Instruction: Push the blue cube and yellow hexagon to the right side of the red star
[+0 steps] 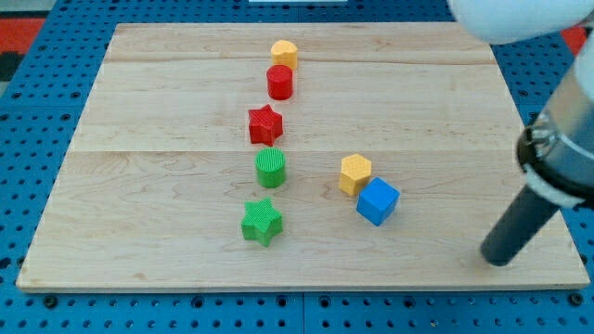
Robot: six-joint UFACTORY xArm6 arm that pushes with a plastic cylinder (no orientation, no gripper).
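The red star (265,123) lies near the middle of the wooden board (167,186). A yellow hexagon (355,173) lies to its lower right, touching the blue cube (378,201) just below and right of it. A yellow heart-shaped block (284,53) sits near the view's top, above the red cylinder (280,82). My tip (499,258) rests on the board at the view's lower right, well to the right of the blue cube and apart from every block.
A green cylinder (271,168) stands just below the red star, and a green star (262,222) below that. The arm's body (566,148) hangs over the board's right edge. Blue pegboard surrounds the board.
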